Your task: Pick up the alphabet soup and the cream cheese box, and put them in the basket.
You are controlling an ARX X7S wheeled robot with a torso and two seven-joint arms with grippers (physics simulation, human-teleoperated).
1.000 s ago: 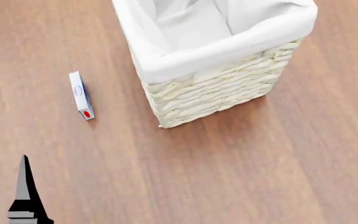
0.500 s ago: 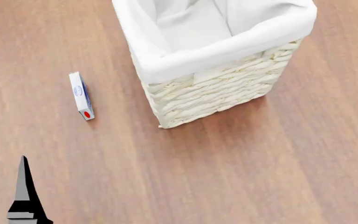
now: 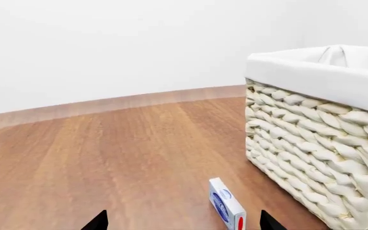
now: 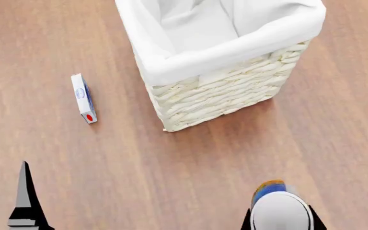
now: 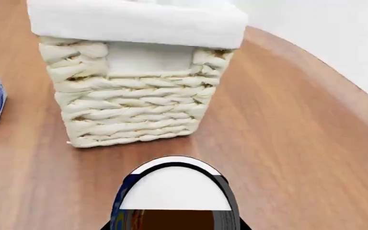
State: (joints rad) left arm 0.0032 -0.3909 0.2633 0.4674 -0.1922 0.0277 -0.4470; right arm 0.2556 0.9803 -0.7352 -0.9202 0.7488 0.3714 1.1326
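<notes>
The alphabet soup [image 4: 280, 208] is held upright in my right gripper [image 4: 280, 221] at the bottom right of the head view, its silvery top up and blue and orange label showing; the right wrist view shows the can [image 5: 174, 191] between dark fingers. The cream cheese box [image 4: 84, 97] lies on its edge on the wood floor, left of the basket [image 4: 222, 96]. My left gripper [image 3: 180, 224] is open, its two fingertips either side of the box [image 3: 227, 208], short of it. In the head view only one left finger [image 4: 24, 201] shows.
The wood floor [image 4: 171, 177] runs all round the basket. The basket's white liner [image 4: 197, 28] holds nothing that I can see. A white wall [image 3: 107, 48] stands beyond the floor's far edge. The basket's wicker side [image 5: 130, 103] faces the right wrist camera.
My right gripper with the alphabet soup has come up into the head view at the bottom right. The left finger, the box and the basket have not moved.
</notes>
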